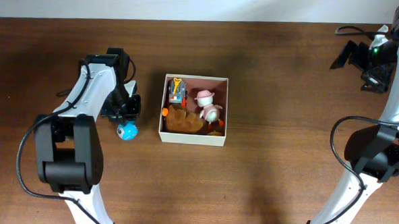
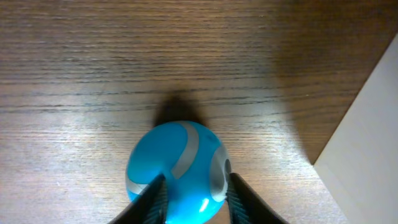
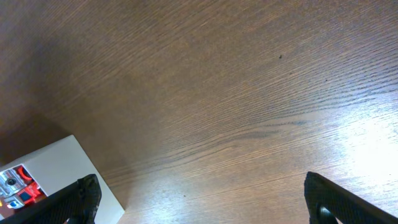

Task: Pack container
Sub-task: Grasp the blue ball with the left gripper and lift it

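Dark wood-grain worktop (image 1: 285,163) carries one container (image 1: 193,139) at its middle, cream-walled and open-topped. Three toys show clearly inside: an orange-and-blue vehicle (image 1: 177,91), a pink-and-white figure (image 1: 206,105) and a brown plush (image 1: 183,122); the orange bits beside them are too small to name. One blue ball (image 2: 177,165) with grey stripes sits on the worktop near the container's left wall, outside it. The left tool (image 2: 194,196) is opening just above the ball, not holding it. The right tool (image 3: 202,193) hangs well apart at the right rear, fingers spread wide, holding nothing.
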`<action>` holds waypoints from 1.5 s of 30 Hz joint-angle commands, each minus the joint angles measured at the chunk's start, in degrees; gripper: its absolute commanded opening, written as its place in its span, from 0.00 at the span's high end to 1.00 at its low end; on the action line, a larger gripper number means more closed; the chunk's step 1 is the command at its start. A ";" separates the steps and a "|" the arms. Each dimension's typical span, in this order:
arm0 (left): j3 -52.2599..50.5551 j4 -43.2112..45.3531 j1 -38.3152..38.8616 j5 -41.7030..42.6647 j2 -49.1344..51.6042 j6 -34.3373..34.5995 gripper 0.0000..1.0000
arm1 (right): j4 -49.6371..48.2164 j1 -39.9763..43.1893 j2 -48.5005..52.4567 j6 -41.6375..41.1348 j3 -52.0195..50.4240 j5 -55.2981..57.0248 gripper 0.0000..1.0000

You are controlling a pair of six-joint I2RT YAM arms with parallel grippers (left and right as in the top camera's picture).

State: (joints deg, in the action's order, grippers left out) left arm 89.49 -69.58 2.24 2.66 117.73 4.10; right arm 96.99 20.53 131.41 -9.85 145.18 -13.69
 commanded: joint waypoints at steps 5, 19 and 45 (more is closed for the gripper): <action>-1.60 -1.60 0.22 -0.44 0.85 -0.74 0.63 | 0.11 -0.26 -0.55 0.57 0.04 -0.92 0.01; -1.60 -4.11 0.15 -8.11 0.85 -0.72 0.32 | 0.11 -0.24 -0.55 0.57 0.04 -0.92 0.01; -3.10 17.33 0.22 -5.44 0.85 -0.50 0.32 | 0.11 -0.26 -0.55 0.57 0.04 -0.90 0.01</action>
State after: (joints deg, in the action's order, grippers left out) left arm 86.65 -52.90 2.24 -4.29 117.75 3.86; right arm 96.97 20.53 131.41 -9.85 145.18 -13.67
